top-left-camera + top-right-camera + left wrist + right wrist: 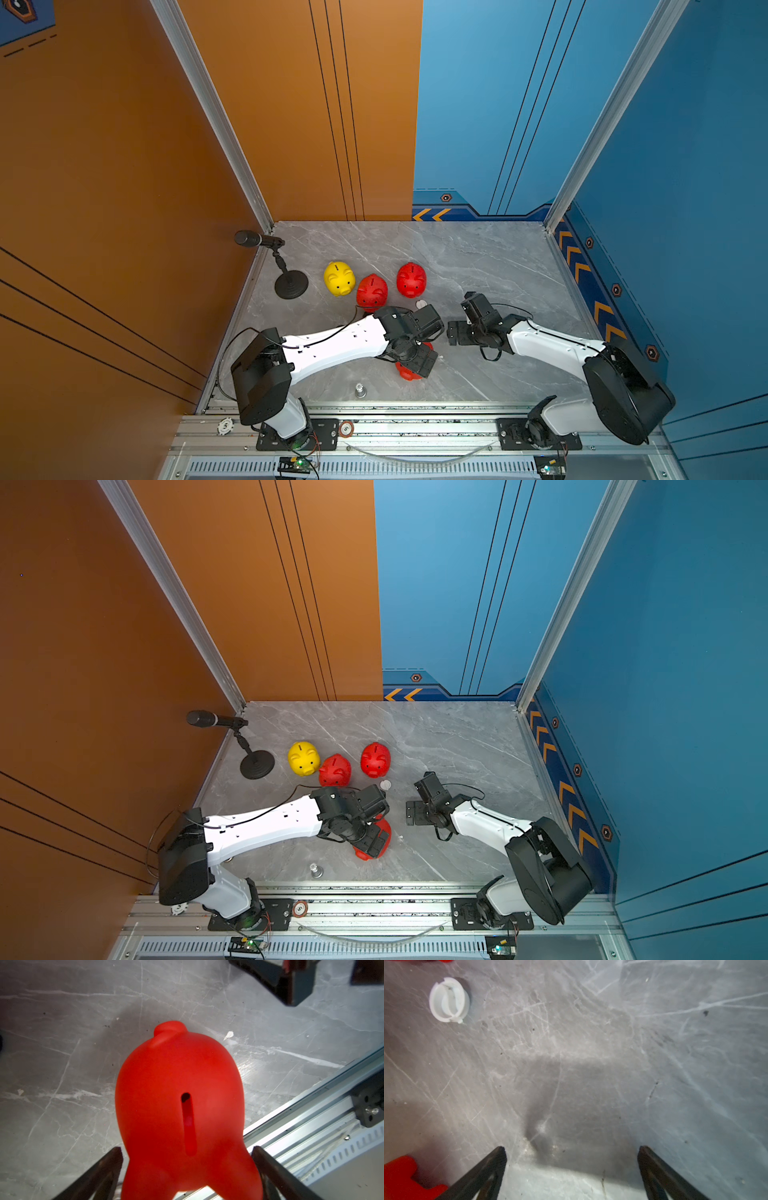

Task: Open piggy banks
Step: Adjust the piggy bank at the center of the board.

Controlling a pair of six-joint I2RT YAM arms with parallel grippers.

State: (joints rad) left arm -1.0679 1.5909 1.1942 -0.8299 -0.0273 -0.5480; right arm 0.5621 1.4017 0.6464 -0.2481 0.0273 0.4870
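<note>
Straddling a red piggy bank (178, 1105), left tool (187, 1148) gapes.

Both top views: cam head high over front edge, facing steeply down, far off. Whole table (478, 257) shared, slight sideways offset. L wrist cam: very near, looks down on red pig (178, 1105), also in top views. R wrist cam: low over table; white plug (448, 999) shared w/ top views.

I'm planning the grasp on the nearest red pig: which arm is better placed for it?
Left. The left gripper has its open jaws either side of the red pig; the right gripper is open over bare table, with nothing between its jaws.
</note>
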